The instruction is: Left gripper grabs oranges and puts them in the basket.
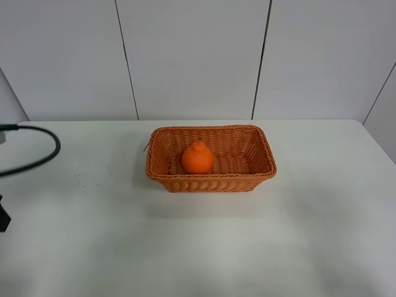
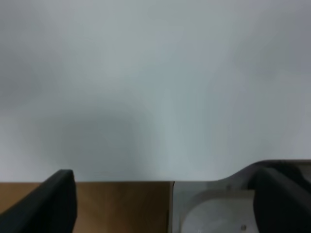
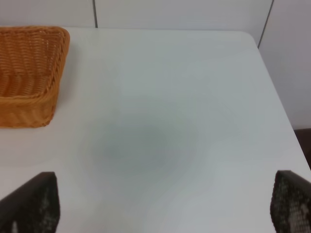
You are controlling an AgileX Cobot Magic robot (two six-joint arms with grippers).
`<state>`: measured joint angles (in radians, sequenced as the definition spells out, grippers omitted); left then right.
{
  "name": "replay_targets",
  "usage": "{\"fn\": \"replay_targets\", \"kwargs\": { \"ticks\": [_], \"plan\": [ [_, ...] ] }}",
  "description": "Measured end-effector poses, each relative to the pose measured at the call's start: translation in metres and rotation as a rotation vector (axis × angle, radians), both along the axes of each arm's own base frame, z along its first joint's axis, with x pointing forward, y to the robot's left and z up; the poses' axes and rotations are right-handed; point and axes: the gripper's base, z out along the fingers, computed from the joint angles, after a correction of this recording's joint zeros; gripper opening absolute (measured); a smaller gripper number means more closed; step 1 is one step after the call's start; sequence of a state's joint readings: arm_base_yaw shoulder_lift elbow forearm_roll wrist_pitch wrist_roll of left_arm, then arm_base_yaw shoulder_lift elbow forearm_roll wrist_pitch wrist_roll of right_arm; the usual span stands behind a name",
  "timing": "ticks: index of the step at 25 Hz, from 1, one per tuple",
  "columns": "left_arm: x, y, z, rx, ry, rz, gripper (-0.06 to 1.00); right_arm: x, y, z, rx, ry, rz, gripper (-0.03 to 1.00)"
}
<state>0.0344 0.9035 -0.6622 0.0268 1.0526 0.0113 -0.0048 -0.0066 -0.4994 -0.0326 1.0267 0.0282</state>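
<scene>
Table (image 1: 204, 247), white and smooth, carries everything I can see, backed by pale wall panels (image 1: 192, 55). Near its middle sits the rectangular orange-brown woven wicker basket (image 1: 263, 154), and the bright orange fruit with a knobbed top (image 1: 197, 158) lies inside it, toward the left half, upright on the basket floor.

My left fingers (image 2: 163, 204) stand spread wide, holding nothing, over the table's near edge, with a brown floor strip (image 2: 121, 204) below; the fruit is well apart from them and does not show in that wrist view. My right fingers (image 3: 167, 206) are also spread apart and empty, with a basket corner off to one side. A black cable (image 1: 43, 158) loops at the high view's left edge.
</scene>
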Motion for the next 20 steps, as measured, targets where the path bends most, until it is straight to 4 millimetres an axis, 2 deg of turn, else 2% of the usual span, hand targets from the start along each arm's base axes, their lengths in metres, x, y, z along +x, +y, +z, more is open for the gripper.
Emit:
{"fn": "replay_targets", "kwargs": {
  "ticks": [4, 14, 20],
  "plan": [
    [-0.044, -0.001, -0.018, -0.007, -0.078, 0.035, 0.85, 0.0, 0.0, 0.0, 0.0, 0.0, 0.0, 0.69],
    [-0.111, -0.004, 0.003, -0.001, -0.55, 0.039, 0.85, 0.0, 0.0, 0.0, 0.0, 0.0, 0.0, 0.69],
    [-0.137, -0.005, 0.003, -0.001, -0.727, 0.039, 0.85, 0.0, 0.0, 0.0, 0.0, 0.0, 0.0, 0.69]
  ]
}}
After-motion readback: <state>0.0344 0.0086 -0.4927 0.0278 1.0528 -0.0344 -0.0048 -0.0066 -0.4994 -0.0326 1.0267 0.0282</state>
